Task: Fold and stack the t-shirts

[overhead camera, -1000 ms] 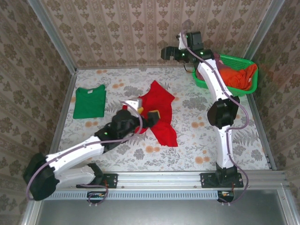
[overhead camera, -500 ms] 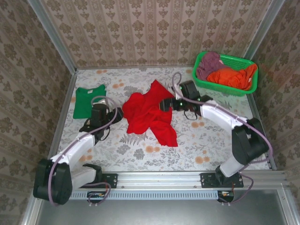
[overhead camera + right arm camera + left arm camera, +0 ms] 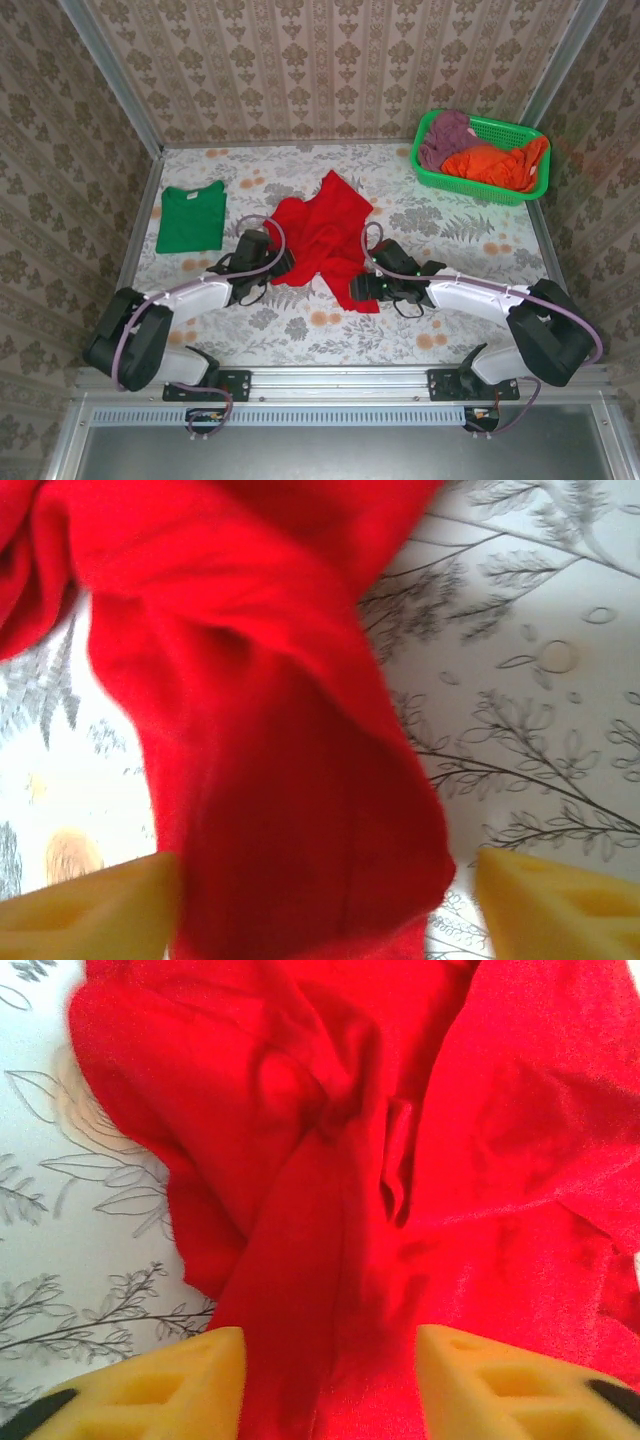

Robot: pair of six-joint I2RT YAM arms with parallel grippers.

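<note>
While the emerald green cloth t-shirt (image 3: pixel 190 218) lies folded flat at the far left, the left gripper (image 3: pixel 330 1385), jaws partly parted, straddles the left edge of the bright red cloth t-shirt (image 3: pixel 325 230) crumpled in the middle. The right gripper (image 3: pixel 320 905), jaws wider, straddles its near right hem. Soft, light and floppy, I'd judge: best taken by a single-layer hem or corner, not a bunch.

Beige wallpaper (image 3: pixel 300 70) with a brown floral damask pattern covered the back and side walls. Aluminium posts (image 3: pixel 113 80) framed the corners. The table (image 3: pixel 450 250) wore a pale cloth printed with grey leaves and orange blossoms, evenly lit. A metal rail (image 3: pixel 350 378) ran along its near edge.
</note>
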